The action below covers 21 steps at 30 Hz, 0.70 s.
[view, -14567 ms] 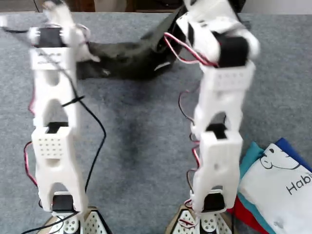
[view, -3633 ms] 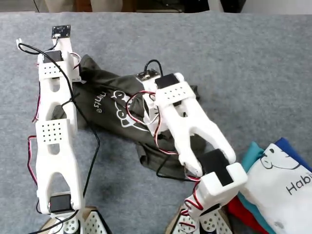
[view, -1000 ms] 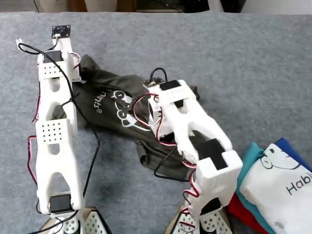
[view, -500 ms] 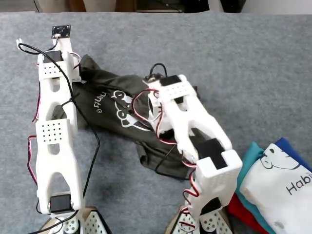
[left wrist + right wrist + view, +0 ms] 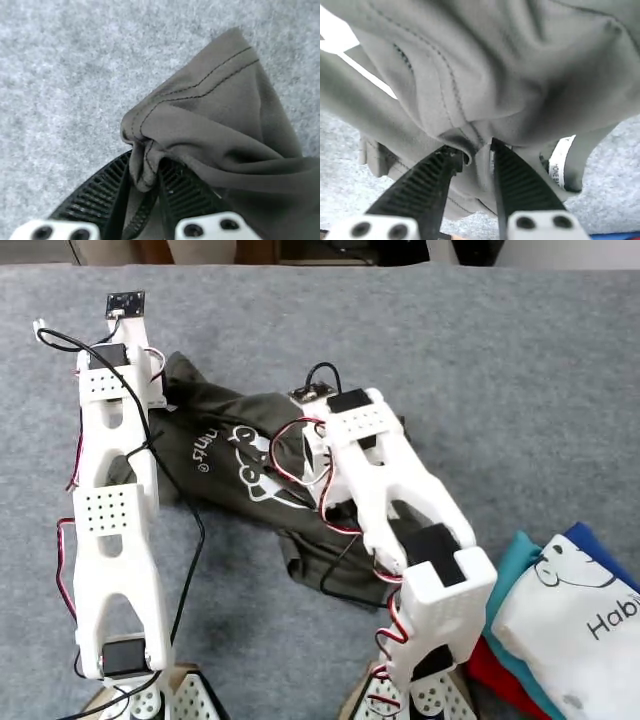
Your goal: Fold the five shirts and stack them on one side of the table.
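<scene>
— Right, one dark olive shirt sprawls across the middle of the high view. It's soft knit, rumpled into ridges, with white print showing between the two arms. Under it is a grey counter with a felt-like nap.

— And look at the stitching! Close up from the left wrist there's a hemmed corner with a double row of dark thread, bunched to a point. The left gripper has its black ribbed fingers clamped on that corner, with nothing but cloth between them.

— In the high view that spot sits at the upper left, under the white left arm, so the pinch itself is covered there.

— Same story on the other side. The right arm angles over the shirt and hides the right part of it. From its wrist, the right gripper is part open around a seamed fold, fingers narrowly apart with fabric between them. A small white tag hangs nearby.

— Lower right corner has a stack of folded shirts. A flat white one with a drawn figure is on top, and teal, blue and red edges peek out beneath. The frame edge cuts the stack off, so I can't count the layers for certain.

— It lies apart from the olive one, with the right arm's base between them.
</scene>
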Motion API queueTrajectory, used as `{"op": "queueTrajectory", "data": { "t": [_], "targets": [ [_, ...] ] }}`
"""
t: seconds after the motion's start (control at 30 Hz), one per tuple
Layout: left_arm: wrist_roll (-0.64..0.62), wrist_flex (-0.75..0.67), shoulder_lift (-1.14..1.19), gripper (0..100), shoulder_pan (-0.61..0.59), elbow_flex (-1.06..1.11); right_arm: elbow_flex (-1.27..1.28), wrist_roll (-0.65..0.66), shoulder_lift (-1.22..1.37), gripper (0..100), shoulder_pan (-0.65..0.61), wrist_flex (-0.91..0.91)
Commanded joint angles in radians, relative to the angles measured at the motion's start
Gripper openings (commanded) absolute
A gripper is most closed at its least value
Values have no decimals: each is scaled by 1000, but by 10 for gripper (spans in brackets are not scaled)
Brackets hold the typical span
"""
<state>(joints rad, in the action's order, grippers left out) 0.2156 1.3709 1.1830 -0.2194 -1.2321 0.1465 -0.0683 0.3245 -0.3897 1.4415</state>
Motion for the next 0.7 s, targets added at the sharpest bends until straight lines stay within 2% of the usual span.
{"op": "queueTrajectory", "data": {
  "t": [0.0,0.2,0.33,0.67],
  "targets": [
    [8,-20,-7,19,12,-40,-48,2,31,116,12,-8],
    [8,-20,-7,19,12,-40,-51,0,99,102,10,-8],
    [9,-20,-7,19,12,-40,-59,5,97,3,10,-8],
    [9,-20,-7,19,12,-40,-73,9,96,5,13,23]
  ]
}}
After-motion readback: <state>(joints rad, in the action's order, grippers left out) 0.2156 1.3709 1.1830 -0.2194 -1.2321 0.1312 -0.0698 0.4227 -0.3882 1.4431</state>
